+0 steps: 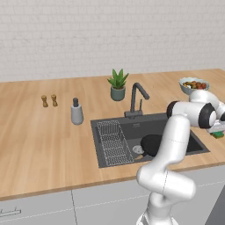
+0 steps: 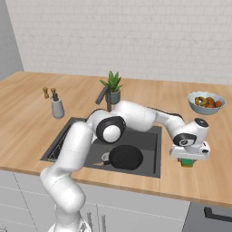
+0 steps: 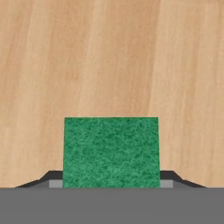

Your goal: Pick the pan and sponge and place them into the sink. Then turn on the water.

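Wooden countertop (image 1: 39, 132) runs the whole width here, and going from the left you get two little brown shakers (image 1: 49, 100) at about 10 o'clock, then a grey soap bottle (image 1: 77, 112) just right of them. Next comes the dark sink (image 1: 127, 127) in the middle, with a wire rack (image 1: 112, 143) in its left part and the black pan (image 2: 125, 157) already lying in the basin, wooden handle pointing left. Behind the sink at 12 o'clock stands the gooseneck faucet (image 1: 137, 99), with a small potted plant (image 1: 117, 85) just left of it. Over at 3 o'clock sits a bowl of fruit (image 2: 206, 102). The gripper (image 2: 187, 159) is down on the counter right of the sink, straddling the green sponge (image 3: 111, 152); the fingers (image 3: 51, 178) sit right against both sides of it, so it looks pinched, sponge on the wood.
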